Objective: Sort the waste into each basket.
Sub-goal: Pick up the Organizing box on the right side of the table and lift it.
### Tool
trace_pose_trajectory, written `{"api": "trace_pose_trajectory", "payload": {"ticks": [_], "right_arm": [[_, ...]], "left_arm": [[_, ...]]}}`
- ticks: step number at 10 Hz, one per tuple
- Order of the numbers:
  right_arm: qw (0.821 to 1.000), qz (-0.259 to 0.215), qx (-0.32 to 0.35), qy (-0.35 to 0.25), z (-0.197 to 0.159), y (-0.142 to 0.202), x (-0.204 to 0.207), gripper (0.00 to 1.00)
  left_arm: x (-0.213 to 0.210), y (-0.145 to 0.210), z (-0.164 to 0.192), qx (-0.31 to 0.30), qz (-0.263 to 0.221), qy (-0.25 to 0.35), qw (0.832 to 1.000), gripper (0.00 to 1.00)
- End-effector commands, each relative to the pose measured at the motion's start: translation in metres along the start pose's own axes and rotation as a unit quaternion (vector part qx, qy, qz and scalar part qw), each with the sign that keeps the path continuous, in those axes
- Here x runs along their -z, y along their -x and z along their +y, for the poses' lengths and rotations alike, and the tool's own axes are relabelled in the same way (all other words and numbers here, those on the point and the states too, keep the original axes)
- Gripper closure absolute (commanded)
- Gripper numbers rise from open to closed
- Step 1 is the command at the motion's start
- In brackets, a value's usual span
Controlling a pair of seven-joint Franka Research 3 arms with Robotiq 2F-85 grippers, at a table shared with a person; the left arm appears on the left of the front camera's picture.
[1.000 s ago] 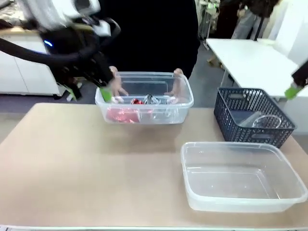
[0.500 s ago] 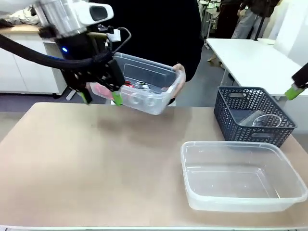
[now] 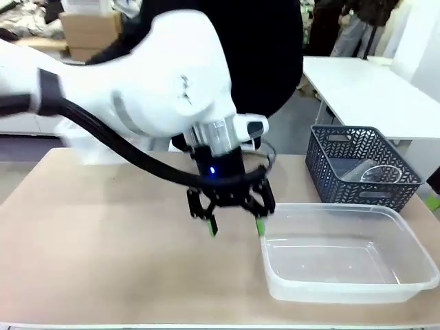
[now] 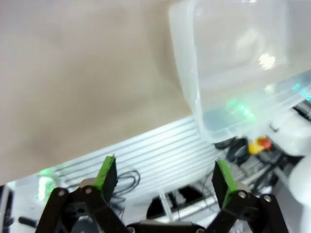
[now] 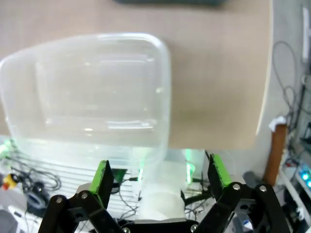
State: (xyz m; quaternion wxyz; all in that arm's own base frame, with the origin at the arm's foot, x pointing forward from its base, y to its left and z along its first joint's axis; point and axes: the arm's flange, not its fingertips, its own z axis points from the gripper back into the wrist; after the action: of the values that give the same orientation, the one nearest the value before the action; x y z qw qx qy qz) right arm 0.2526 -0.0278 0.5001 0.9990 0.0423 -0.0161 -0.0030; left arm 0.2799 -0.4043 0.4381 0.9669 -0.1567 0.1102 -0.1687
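Note:
My left gripper [image 3: 236, 224] hangs open well above the table, by the left edge of the large clear tub [image 3: 344, 253], with nothing between its fingers. In the left wrist view the left gripper [image 4: 165, 174] stands open beside the clear tub [image 4: 238, 63]. The dark lattice basket [image 3: 337, 161] at the far right holds a see-through cup [image 3: 380, 173]. My right gripper [image 5: 159, 175] is open and empty, high over the clear tub [image 5: 92, 92]; a green pad [image 3: 432, 201] of it shows at the right edge. The cans are hidden.
A person in black stands at the far side, mostly behind my left arm [image 3: 172, 89]. The tan table [image 3: 103, 247] is bare on its left half. Its front edge [image 5: 265, 73] runs close to the clear tub. A white table [image 3: 357, 82] stands behind.
My left arm has swung from the far left, by the tub of cans the person lifted, to the large clear tub. That small tub is partly hidden behind my left arm. The right pad sank lower.

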Motion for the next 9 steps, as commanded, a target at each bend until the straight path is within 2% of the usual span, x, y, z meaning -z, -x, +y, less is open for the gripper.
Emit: {"api": "trace_pose_trajectory", "payload": {"ticks": [1,3,4,5,6,7,9], "right_arm": [[1.000,-0.005,-0.020,-0.011,0.011,-0.002,-0.001,0.00],[1.000,-0.005,-0.020,-0.011,0.011,-0.002,-0.001,0.00],[1.000,-0.005,-0.020,-0.011,0.011,-0.002,-0.001,0.00],[1.000,-0.001,-0.011,-0.002,0.006,0.000,-0.001,0.00],[0.999,0.030,-0.032,-0.023,0.004,-0.004,0.029,0.00],[0.999,0.042,-0.024,-0.024,0.002,-0.003,0.049,0.00],[0.997,0.072,-0.002,-0.026,-0.009,-0.001,0.079,0.00]], "left_arm": [[-0.024,0.001,0.008,-0.016,-0.040,0.003,0.999,0.00],[-0.024,0.001,0.008,-0.016,-0.040,0.003,0.999,0.00],[-0.006,-0.004,0.001,-0.003,-0.007,0.004,1.000,0.00],[0.008,-0.007,-0.006,0.011,-0.007,0.019,1.000,0.00],[0.031,-0.013,-0.008,0.006,-0.023,0.015,1.000,0.00],[0.045,-0.022,-0.009,-0.004,-0.007,0.025,1.000,0.00],[0.063,-0.038,-0.013,-0.045,-0.055,0.017,0.997,0.00]]}}
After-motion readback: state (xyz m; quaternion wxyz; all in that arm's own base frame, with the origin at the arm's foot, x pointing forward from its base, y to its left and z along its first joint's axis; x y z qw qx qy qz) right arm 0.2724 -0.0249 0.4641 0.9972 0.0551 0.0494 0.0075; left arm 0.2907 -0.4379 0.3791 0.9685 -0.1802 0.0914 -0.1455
